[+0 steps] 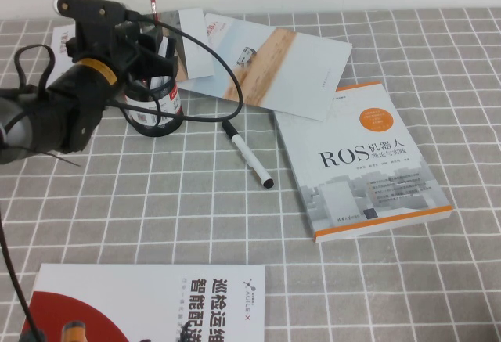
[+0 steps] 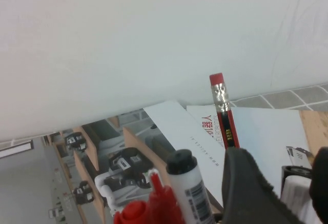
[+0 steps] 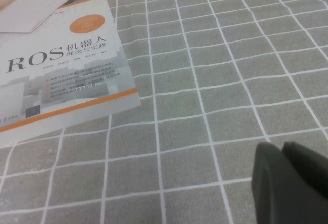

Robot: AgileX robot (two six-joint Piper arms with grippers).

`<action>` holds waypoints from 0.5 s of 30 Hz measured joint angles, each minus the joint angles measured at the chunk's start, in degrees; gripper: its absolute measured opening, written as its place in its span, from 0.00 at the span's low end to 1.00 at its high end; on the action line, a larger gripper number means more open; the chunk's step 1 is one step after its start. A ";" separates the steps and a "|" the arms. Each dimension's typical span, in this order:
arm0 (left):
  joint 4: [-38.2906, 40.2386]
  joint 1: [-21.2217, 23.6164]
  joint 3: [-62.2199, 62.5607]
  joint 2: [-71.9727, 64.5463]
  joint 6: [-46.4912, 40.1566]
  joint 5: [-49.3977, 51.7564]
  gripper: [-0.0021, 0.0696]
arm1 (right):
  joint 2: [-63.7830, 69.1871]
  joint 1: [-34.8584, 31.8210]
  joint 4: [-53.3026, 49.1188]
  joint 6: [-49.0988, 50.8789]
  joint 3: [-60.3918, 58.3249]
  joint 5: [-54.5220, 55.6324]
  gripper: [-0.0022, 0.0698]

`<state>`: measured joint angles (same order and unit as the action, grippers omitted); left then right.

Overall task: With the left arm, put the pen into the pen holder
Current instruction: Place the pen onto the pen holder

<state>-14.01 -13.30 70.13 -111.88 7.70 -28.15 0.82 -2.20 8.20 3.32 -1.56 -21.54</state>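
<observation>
Left gripper (image 1: 141,41) is hovering right over the pen holder (image 1: 160,99) at 10 o'clock of the table; whether it is clenched or released I cannot tell. The pen (image 2: 187,183) is, I judge, the white barrel with black top that is standing in the cup beside the red pencil (image 2: 224,111); its barcode is showing. Right gripper (image 3: 292,183) is hanging over bare cloth, its state also unclear.

The risk is lying in pulling away: the looping cable (image 1: 211,84) or the gripper may be catching the pencil and tipping the cup. A plain marker (image 1: 246,154) is lying at the centre, the ROS book (image 1: 368,162) at 3 o'clock, leaflets (image 1: 290,64) at 12.
</observation>
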 joint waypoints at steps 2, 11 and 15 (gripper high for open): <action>0.00 0.00 0.00 0.28 0.00 0.64 0.39 | 0.00 0.00 0.00 0.00 0.00 0.00 0.01; -0.25 -0.74 -2.05 11.31 4.69 18.24 0.18 | 0.00 0.00 0.00 0.00 0.00 0.00 0.01; -0.25 -2.10 -7.68 20.80 5.21 20.98 0.06 | 0.00 0.00 0.00 0.00 0.00 0.00 0.01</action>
<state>-14.26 -15.40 62.45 -91.08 12.91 -7.16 0.82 -2.20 8.20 3.32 -1.56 -21.54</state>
